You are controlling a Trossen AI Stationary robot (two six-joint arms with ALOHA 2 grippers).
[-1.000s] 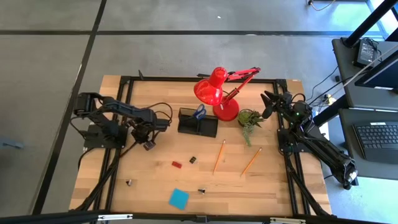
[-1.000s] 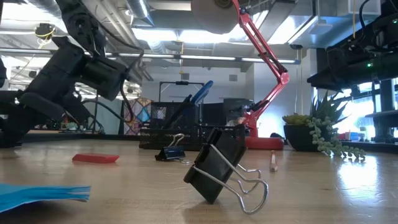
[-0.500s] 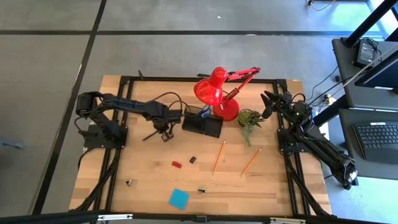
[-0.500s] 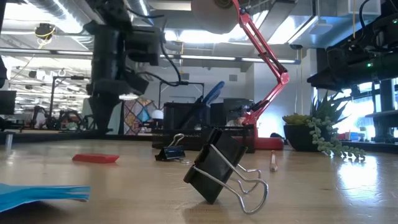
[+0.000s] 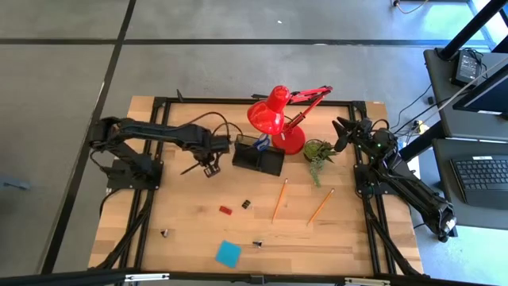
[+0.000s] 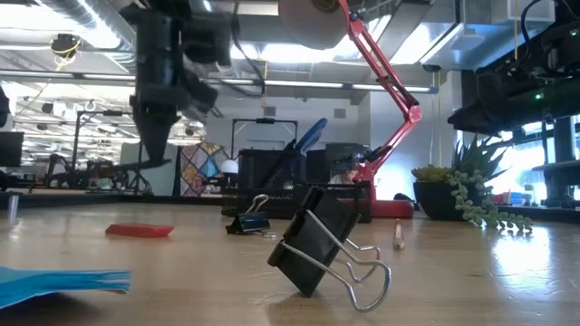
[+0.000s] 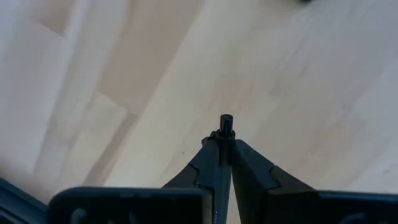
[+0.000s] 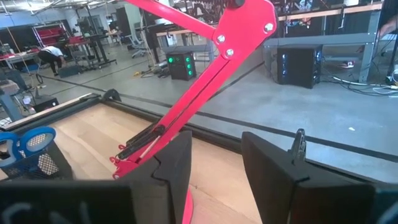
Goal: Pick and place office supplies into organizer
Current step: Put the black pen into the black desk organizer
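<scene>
Pale wooden planks make up the table [image 5: 190, 230], framed by black rails. Nearest the front edge lie the blue sticky-note pad [image 5: 228, 253] and two black clips [image 5: 258, 243], one close to the front-left corner [image 5: 164, 233]. Farther in, near the middle, sit the small red eraser [image 5: 225, 210], another black clip [image 5: 246, 204] and two orange pencils [image 5: 279, 200] lying slanted, the second [image 5: 321, 206] toward the right edge. Beyond them the left gripper [image 5: 208, 167] hangs above bare wood just left of the organizer [image 5: 255, 161], its fingers [image 7: 225, 158] pinched together on a thin dark pen [image 7: 226, 122]. The organizer stands toward the back edge with blue-handled scissors [image 5: 258, 143] upright in it, close beside the red lamp [image 5: 278, 119] and the green plant [image 5: 318, 152]. The right gripper [image 5: 343, 132] waits near the back-right corner, fingers [image 8: 174, 168] parted and holding nothing.
</scene>
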